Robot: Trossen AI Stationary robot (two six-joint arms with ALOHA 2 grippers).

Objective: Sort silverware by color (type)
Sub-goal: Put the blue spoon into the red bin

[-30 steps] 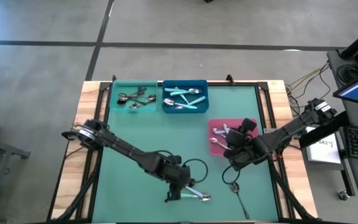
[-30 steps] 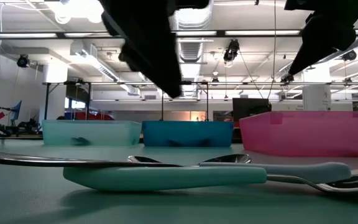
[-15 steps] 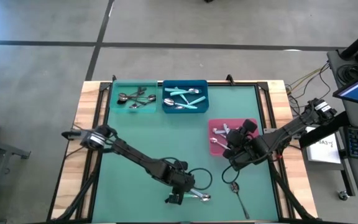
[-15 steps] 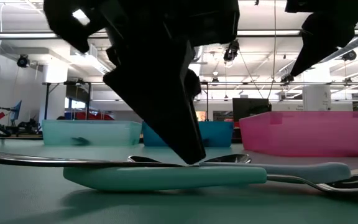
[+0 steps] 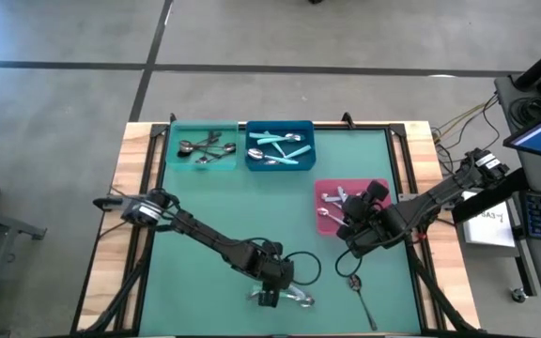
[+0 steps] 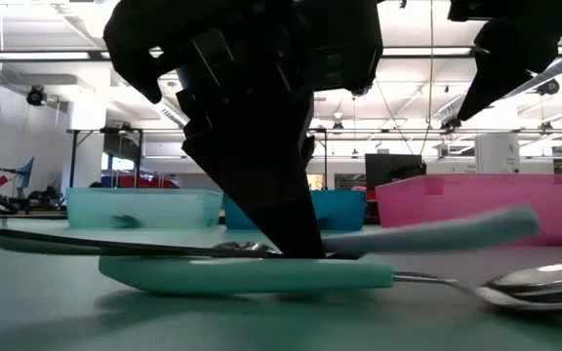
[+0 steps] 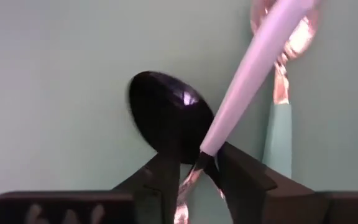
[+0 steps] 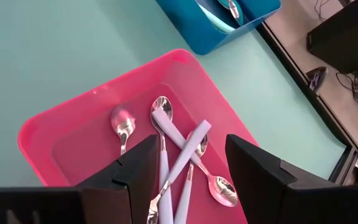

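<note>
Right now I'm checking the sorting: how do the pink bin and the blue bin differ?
The pink bin sits by the right gripper; the blue bin sits at the table's far edge, next to a turquoise bin. The pink bin's spoons are silver with pale handles; the blue bin's spoons have turquoise handles. Both are shallow and rectangular.

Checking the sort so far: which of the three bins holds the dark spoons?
The light turquoise bin at the far left corner holds the dark spoons; the blue bin beside it has turquoise-handled ones, the pink bin pale-handled.
</note>
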